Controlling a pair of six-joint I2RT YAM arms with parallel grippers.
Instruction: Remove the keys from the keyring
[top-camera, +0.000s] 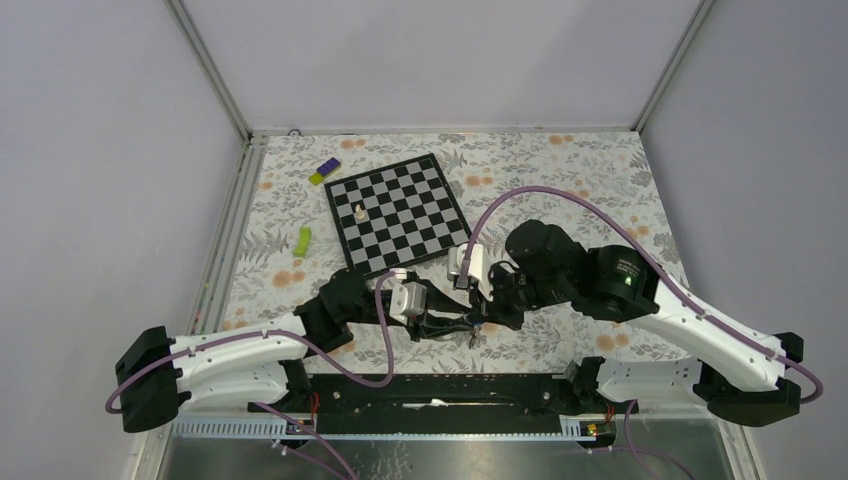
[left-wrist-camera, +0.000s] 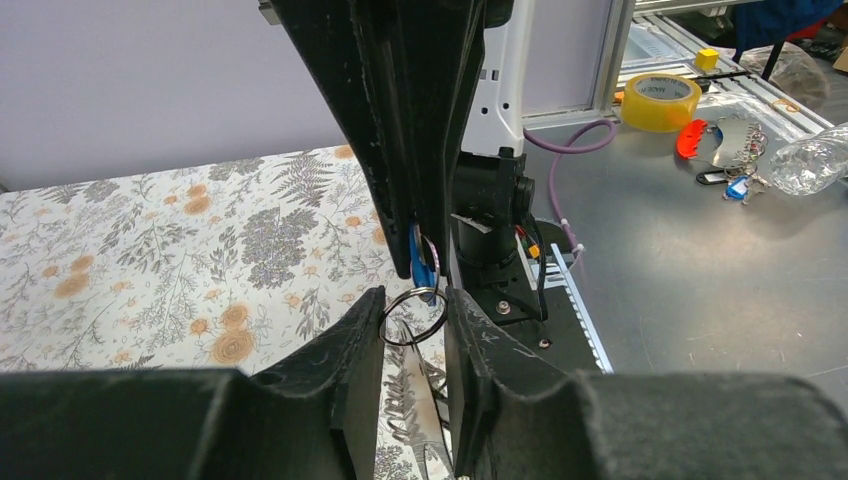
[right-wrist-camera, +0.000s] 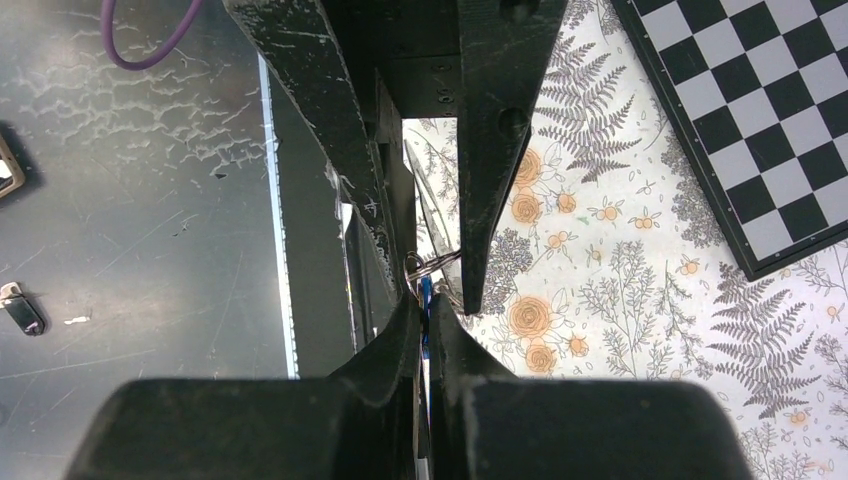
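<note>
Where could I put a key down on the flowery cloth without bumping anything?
The flowery cloth right of the chessboard, up to the right wall, is bare. So is the patch between the green thing and the left arm. In front of the chessboard it is crowded: the left gripper and right gripper meet at the keyring.

We've got the left gripper (top-camera: 458, 324) and right gripper (top-camera: 487, 316) leaning in tip to tip over the floral cloth (top-camera: 560, 180), near the middle, with the keyring (top-camera: 472, 330) just a tiny dark blur between them. The chessboard (top-camera: 398, 212) sits farther back, with a white piece (top-camera: 359, 211) on its left side.
</note>
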